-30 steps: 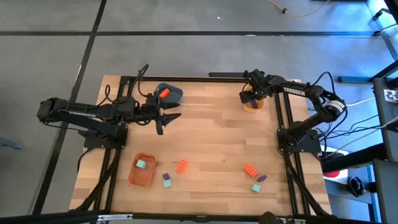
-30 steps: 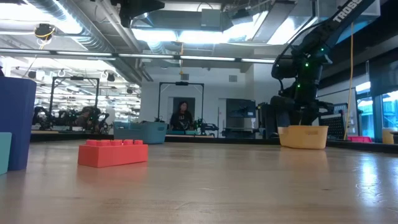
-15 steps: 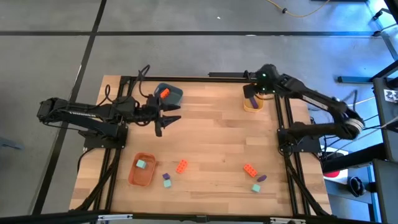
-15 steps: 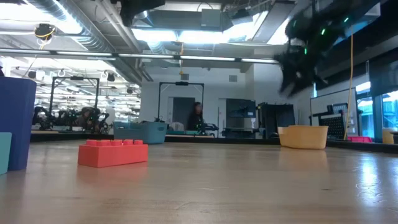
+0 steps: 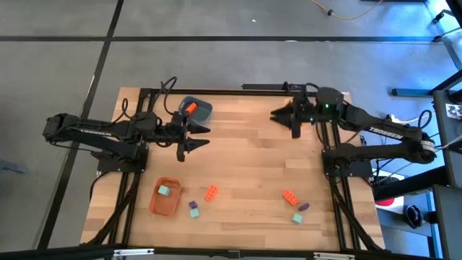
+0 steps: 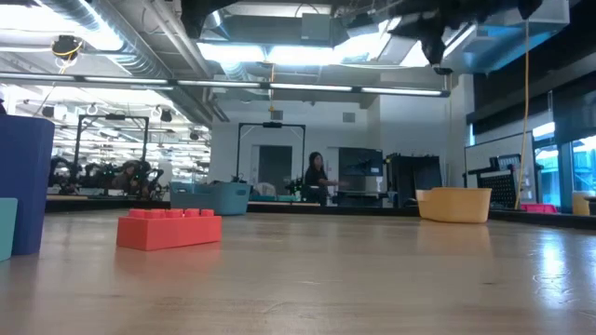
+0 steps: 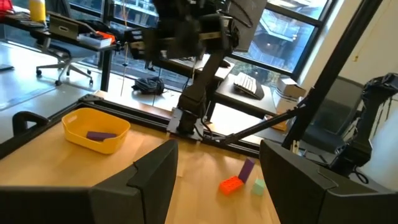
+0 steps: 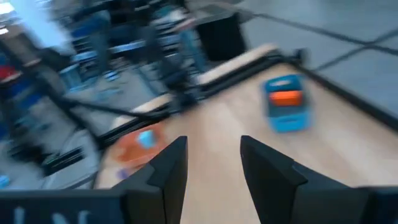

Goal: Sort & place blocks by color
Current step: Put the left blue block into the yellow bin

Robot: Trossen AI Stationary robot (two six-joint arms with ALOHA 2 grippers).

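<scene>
Both tools stood apart and empty: the left tool [image 5: 193,137] at nine o'clock, the right tool [image 5: 283,118] at one. Descending off-centre could nudge the orange brick [image 5: 211,193] away.

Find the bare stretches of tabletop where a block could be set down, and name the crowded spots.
Widest bare patch: mid-table, between the left gripper, the right gripper and the loose orange-red block. Crowded: the front edge, with the orange bowl, a purple-and-teal block, and the orange-red, purple and teal cluster.
</scene>
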